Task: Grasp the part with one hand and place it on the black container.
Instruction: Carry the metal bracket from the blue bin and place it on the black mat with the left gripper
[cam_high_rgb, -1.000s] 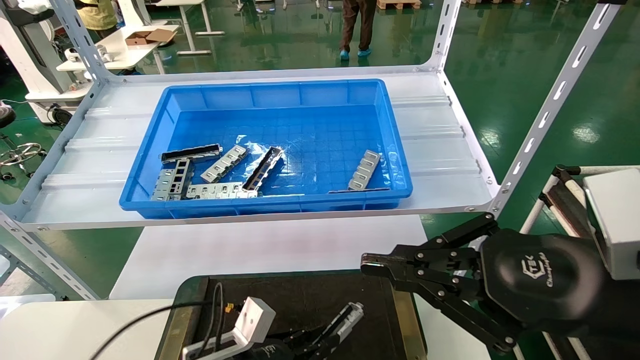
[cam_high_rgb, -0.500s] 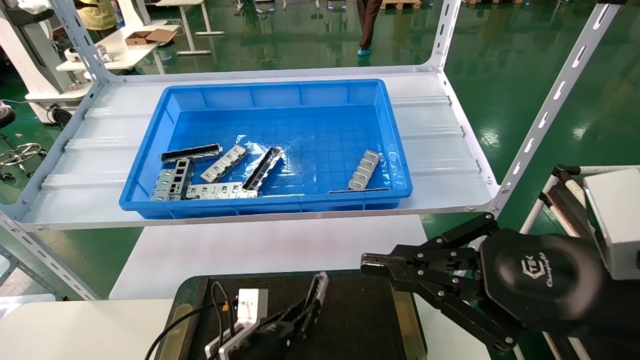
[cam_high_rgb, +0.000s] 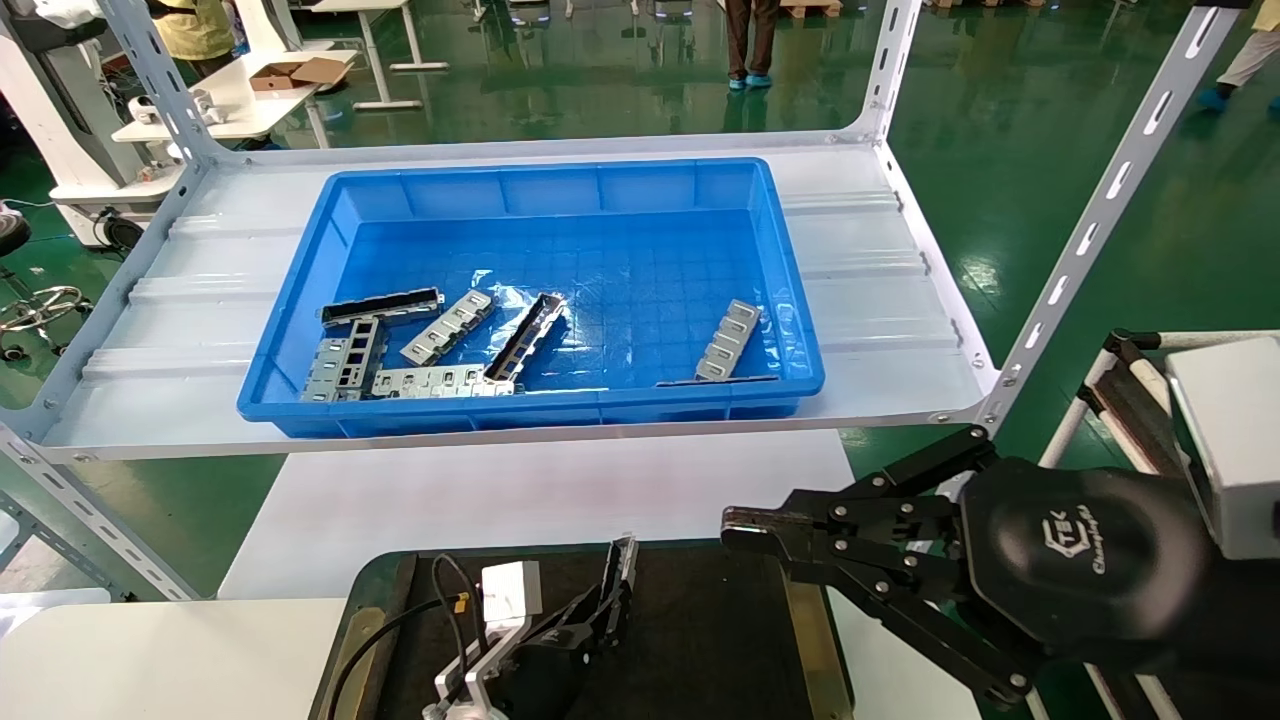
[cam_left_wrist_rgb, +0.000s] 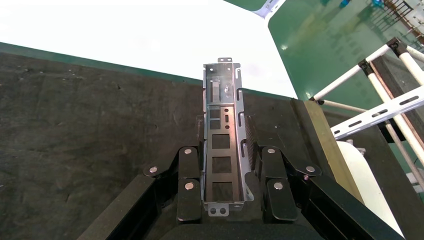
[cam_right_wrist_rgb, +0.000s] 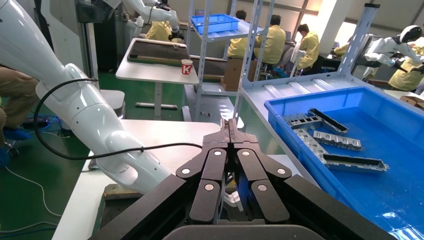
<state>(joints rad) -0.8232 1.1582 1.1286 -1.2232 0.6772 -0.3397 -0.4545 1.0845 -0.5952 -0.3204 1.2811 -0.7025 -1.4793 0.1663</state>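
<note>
2 containers in view. Left gripper (cam_high_rgb: 612, 600) sits low over the black container (cam_high_rgb: 700, 620), clamped on the part (cam_left_wrist_rgb: 223, 150); the channel runs lengthwise between its fingers (cam_left_wrist_rgb: 188, 182), open side toward the wrist camera, far end over the tray's back edge. Whether it touches the tray, can't tell. Blue bin (cam_high_rgb: 300, 400) on the shelf (cam_high_rgb: 150, 320) holds about 6 metal pieces: 5 clustered front-left, 1 strip (cam_high_rgb: 728, 340) front-right. Right gripper (cam_high_rgb: 745, 530) hovers at the tray's right corner, tips pressed together, holding nothing.
</note>
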